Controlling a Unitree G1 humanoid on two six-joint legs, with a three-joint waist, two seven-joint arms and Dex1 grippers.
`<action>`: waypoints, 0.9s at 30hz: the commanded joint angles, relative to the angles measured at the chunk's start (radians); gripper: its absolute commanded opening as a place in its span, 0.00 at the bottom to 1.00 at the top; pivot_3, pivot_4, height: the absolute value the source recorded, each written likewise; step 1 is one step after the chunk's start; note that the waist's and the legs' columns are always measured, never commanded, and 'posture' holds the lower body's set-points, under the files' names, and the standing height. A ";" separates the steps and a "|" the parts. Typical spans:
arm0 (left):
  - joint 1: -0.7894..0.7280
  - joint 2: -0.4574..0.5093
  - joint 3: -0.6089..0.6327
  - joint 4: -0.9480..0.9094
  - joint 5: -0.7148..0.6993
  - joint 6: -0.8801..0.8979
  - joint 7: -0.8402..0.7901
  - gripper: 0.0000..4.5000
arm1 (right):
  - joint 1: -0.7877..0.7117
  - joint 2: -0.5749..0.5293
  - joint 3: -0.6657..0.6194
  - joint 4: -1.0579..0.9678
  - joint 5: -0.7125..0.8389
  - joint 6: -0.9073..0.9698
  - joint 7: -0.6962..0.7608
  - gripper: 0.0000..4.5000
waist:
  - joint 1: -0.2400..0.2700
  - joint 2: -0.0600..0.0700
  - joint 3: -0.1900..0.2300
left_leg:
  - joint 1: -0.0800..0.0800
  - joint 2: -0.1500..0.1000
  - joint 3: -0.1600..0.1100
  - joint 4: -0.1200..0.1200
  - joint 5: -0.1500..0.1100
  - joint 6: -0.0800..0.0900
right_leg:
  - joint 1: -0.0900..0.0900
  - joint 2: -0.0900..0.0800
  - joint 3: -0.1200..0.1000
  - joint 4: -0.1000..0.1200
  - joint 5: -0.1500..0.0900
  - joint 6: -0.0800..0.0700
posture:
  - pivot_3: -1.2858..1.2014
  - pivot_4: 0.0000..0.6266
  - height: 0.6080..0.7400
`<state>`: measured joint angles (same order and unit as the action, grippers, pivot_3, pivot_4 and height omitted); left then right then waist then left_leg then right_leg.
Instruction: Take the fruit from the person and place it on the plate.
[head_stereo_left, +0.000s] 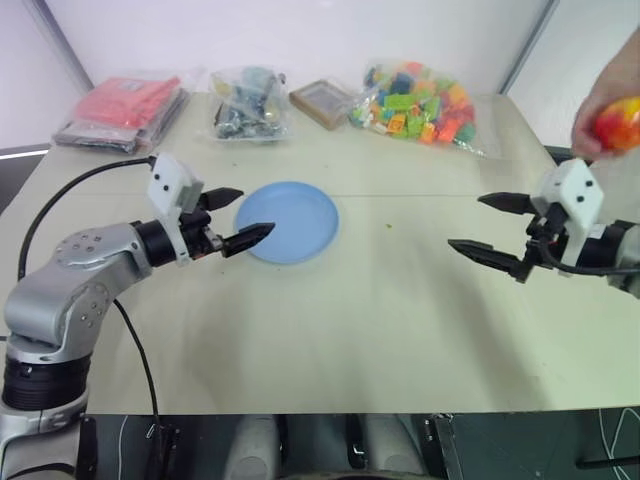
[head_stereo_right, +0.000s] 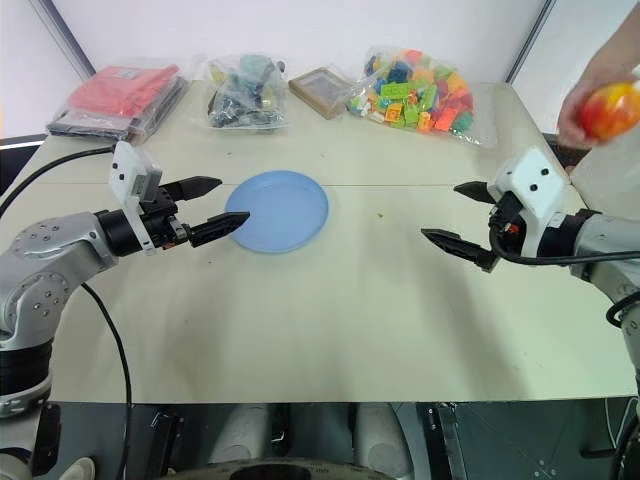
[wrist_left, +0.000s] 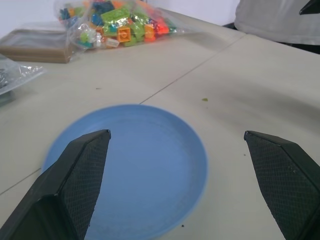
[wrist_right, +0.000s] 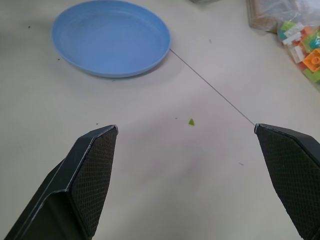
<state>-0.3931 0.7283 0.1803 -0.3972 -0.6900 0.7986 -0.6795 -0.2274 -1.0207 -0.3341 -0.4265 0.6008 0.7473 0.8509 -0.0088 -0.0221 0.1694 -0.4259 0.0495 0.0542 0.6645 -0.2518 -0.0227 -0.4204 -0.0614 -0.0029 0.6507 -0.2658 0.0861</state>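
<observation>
The person's hand comes in at the far right edge, holding the yellow-orange, red-blushed fruit above the table. The light-blue plate lies empty left of the table's centre. My left gripper is open at the plate's left rim, its fingertips just reaching over it. At the right my right gripper stands open over bare tabletop, pointing toward the plate, below and to the left of the fruit. Both wrist views show wide-spread fingers with nothing between them.
Along the table's far edge lie a bag of multicoloured blocks, a brown flat box, a clear bag of dark parts and red and grey packets. A black cable loops behind my left arm.
</observation>
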 joint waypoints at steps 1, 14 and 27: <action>-0.012 0.005 0.036 -0.029 -0.010 -0.010 0.013 1.00 | -0.024 -0.001 -0.008 -0.001 -0.006 -0.027 0.002 1.00 | 0.000 0.000 0.000 | 0.000 0.000 0.000 0.000 0.000 0.000 | 0.000 0.000 0.000 0.000 0.000 0.000 | 0.52 0.24 0.93; -0.017 0.005 0.035 -0.037 -0.035 -0.007 0.028 1.00 | -0.040 0.002 0.011 0.022 -0.014 -0.048 0.006 1.00 | 0.001 0.000 0.000 | 0.000 0.000 0.000 0.000 0.000 0.000 | 0.000 0.000 0.000 0.000 0.000 0.000 | 0.52 0.24 0.93; -0.012 0.009 0.029 -0.042 -0.035 -0.011 0.023 1.00 | -0.037 -0.004 0.007 0.030 -0.020 -0.059 0.014 1.00 | 0.000 0.000 0.000 | 0.000 0.000 0.000 0.000 0.000 0.000 | 0.000 0.000 0.000 0.000 0.000 0.000 | 0.52 0.24 0.93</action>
<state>-0.3962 0.7271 0.1869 -0.4080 -0.7173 0.7992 -0.6503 -0.2521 -1.0204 -0.3137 -0.3884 0.5886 0.7105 0.8628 -0.0083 -0.0221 0.1694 -0.4260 0.0495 0.0542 0.6645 -0.2518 -0.0227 -0.4204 -0.0614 -0.0029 0.6508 -0.2658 0.0861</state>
